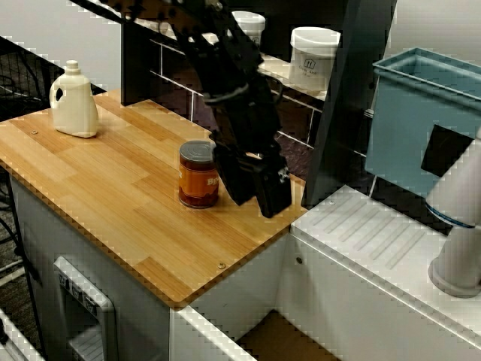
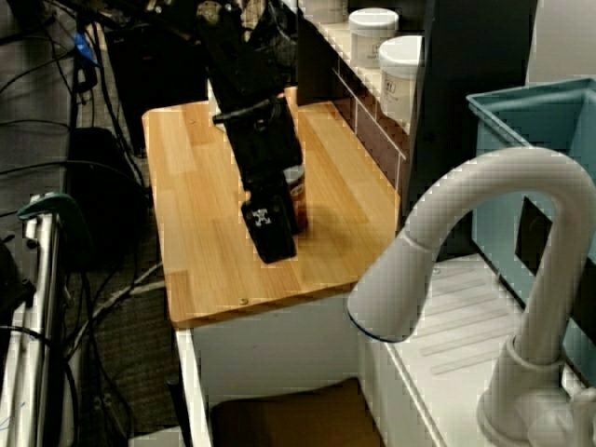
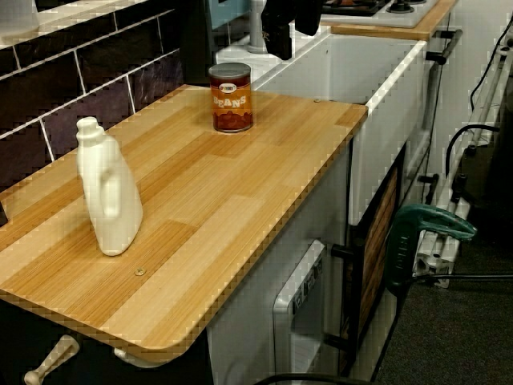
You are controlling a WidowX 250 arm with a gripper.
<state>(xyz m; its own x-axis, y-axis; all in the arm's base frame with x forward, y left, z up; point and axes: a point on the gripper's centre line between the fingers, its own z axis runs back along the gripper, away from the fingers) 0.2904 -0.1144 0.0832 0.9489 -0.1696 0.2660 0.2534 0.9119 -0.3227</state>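
Where the view from above and in front looks down on the wooden counter (image 1: 113, 203), the gripper (image 1: 258, 204) hangs just right of the can (image 1: 198, 174). Its two black fingers (image 1: 234, 180) stand apart with a gap between them and nothing in it. The can stands upright near the counter's right-hand edge, where the wood meets the white drainboard (image 1: 376, 241). The gripper's tips are over the strip between the can and that edge. Left of the can the wood lies open as far as the cream bottle (image 1: 74, 101), which stands well apart near the far left corner. Behind, a shelf with white tubs (image 1: 314, 56) closes that side off.

In the view from over the tap (image 2: 466, 242), the gripper (image 2: 273, 244) covers most of the can (image 2: 296, 186), and only a sliver of it shows. Bare wood runs from the gripper to the counter's two nearest edges.

In the view along the counter from the bottle's end, the can (image 3: 231, 98) stands upright at the far end, set in from the front edge and near the tiled wall (image 3: 96, 80). The gripper (image 3: 290, 32) hangs above and beyond it, not touching. The bottle (image 3: 108, 192) is close to this camera, and a long stretch of bare wood lies between bottle and can.
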